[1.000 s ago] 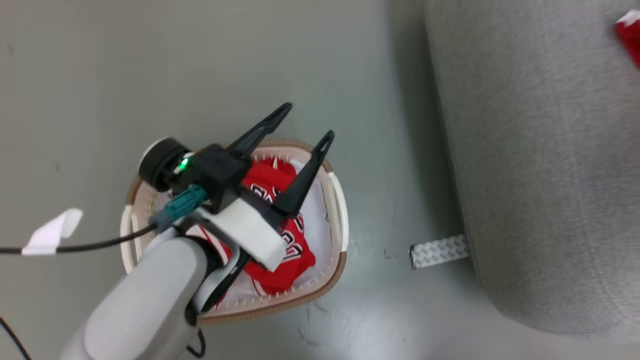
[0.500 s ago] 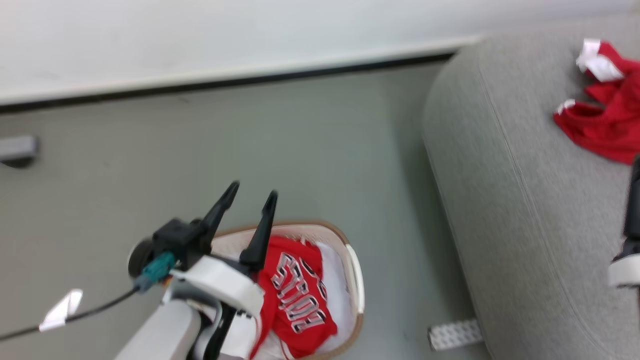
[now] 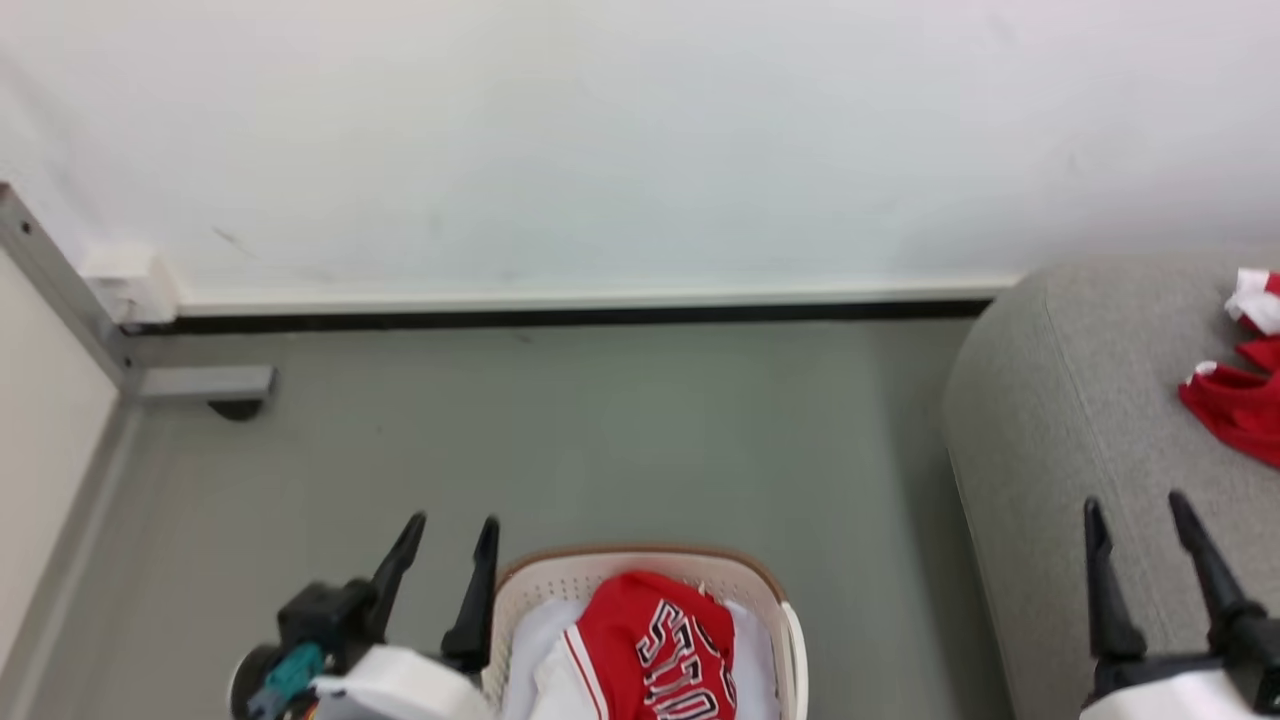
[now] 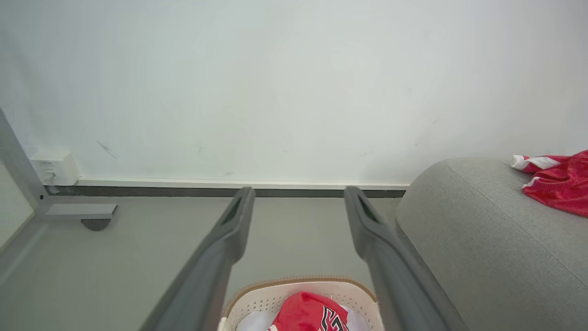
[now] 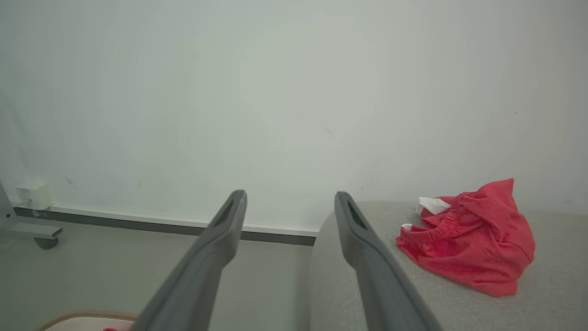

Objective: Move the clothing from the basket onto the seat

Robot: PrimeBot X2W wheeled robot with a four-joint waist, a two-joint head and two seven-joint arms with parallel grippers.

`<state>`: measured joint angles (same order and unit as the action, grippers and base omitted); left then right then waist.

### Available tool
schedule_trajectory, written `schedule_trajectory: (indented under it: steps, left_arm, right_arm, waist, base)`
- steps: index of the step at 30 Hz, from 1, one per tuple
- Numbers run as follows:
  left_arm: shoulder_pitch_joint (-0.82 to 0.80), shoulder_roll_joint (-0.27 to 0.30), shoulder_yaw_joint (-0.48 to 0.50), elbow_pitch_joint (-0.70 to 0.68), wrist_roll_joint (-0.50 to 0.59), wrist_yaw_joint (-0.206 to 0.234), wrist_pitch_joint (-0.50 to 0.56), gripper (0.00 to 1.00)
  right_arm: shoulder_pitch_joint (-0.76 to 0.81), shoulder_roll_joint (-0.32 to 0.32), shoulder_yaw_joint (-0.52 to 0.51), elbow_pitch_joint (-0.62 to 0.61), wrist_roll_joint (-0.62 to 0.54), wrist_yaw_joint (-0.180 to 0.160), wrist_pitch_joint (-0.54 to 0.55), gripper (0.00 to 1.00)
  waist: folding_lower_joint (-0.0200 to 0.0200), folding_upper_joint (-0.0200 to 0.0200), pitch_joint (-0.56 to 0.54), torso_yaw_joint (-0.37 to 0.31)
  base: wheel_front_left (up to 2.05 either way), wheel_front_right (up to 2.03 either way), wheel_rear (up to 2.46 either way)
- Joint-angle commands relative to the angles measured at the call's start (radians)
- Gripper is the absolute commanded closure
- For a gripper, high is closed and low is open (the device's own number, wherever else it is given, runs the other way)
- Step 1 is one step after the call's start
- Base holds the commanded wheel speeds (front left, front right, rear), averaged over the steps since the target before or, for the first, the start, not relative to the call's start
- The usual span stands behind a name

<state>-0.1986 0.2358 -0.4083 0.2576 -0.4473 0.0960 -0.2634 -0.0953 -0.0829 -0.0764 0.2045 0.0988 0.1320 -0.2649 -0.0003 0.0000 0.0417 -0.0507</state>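
The cream basket [image 3: 640, 572] with its brown rim sits on the floor at the bottom middle, also low in the left wrist view as the basket [image 4: 294, 294]. In it lies a red lettered jersey [image 3: 655, 640] [image 4: 308, 312] over white cloth. My left gripper [image 3: 450, 525] stands open and empty just left of the basket. Over the grey seat [image 3: 1050, 420] [image 5: 459, 299] my right gripper [image 3: 1135, 505] is open and empty. A red garment with white trim [image 3: 1235, 405] [image 5: 468, 248] [image 4: 558, 179] lies on the seat.
A white wall [image 3: 600, 140] with a dark baseboard runs across the back. At the left a grey frame bar and foot [image 3: 205, 385] with a white box [image 3: 125, 280] stand at the wall. Grey floor [image 3: 620, 430] lies between wall, basket and seat.
The head camera has tilted up, so the wall has come into view and the basket has slid to the bottom. My left gripper has come off the basket to its left side, still open.
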Motion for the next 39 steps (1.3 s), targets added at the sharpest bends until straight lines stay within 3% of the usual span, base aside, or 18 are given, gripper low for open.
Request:
schedule_trajectory:
  steps: [1, 17, 39]
  left_arm:
    - [0.027, -0.002, 0.015, -0.004, 0.019, -0.005, -0.001, 0.00]
    - [0.202, -0.089, 0.222, -0.030, 0.136, -0.075, -0.001, 0.00]
    - [0.163, -0.149, 0.293, 0.008, 0.232, -0.158, -0.001, 0.00]
  right_arm:
    - [0.027, 0.005, 0.002, 0.005, -0.004, -0.002, 0.001, 0.00]
    - [0.130, 0.032, 0.037, 0.047, -0.025, -0.002, 0.001, 0.00]
    - [0.080, 0.032, 0.073, 0.042, -0.022, -0.002, 0.001, 0.00]
  waist:
    - [0.0003, 0.0000, -0.028, 0.014]
    - [0.0003, 0.0000, -0.079, -0.016]
    - [0.0003, 0.0000, -0.028, -0.043]
  base:
    - [0.00, 0.00, 0.00]
    - [0.00, 0.00, 0.00]
    - [0.00, 0.00, 0.00]
